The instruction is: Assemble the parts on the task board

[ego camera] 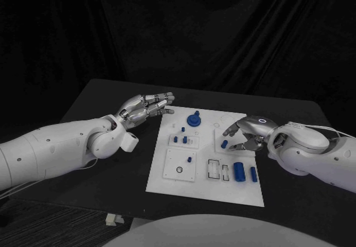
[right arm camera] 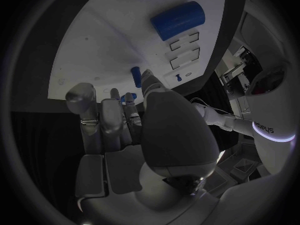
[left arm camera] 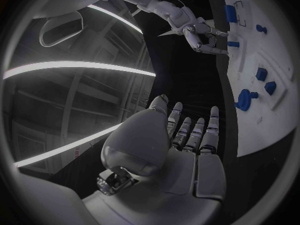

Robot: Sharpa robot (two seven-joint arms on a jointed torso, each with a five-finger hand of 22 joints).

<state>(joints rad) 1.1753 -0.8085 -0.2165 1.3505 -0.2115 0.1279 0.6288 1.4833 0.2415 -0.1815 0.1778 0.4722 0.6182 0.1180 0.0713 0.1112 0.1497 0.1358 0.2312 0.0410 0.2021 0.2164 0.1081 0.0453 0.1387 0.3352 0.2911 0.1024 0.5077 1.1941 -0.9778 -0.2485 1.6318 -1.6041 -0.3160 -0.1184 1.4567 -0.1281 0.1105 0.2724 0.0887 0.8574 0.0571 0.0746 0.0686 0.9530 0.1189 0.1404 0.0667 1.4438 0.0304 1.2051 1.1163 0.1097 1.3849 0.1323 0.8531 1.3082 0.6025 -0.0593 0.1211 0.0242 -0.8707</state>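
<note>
The white task board (ego camera: 167, 182) (left arm camera: 265, 127) (right arm camera: 103, 40) lies mid-table. Over its upper right part my right hand (ego camera: 246, 135) (left arm camera: 199, 31) (right arm camera: 125, 125) curls down and hovers above a small blue peg (ego camera: 226, 145) (right arm camera: 135, 76), holding nothing; the peg still touches the board. My left hand (ego camera: 147, 107) (left arm camera: 187, 150) hovers off the board's upper left corner, fingers stretched out together and holding nothing. A blue knob (ego camera: 193, 120) (left arm camera: 244, 100) stands near the top edge. Small blue pegs (ego camera: 180, 139) stand below it. A large blue cylinder (ego camera: 238, 171) (right arm camera: 178, 20) lies at the lower right.
A thin blue rod (ego camera: 253, 175) lies beside the cylinder, next to rectangular slots (ego camera: 213, 170) (right arm camera: 185, 50). A black ring (ego camera: 179, 169) sits on the lower left panel. The black table (ego camera: 104, 103) runs round the board, with a dark curtain behind.
</note>
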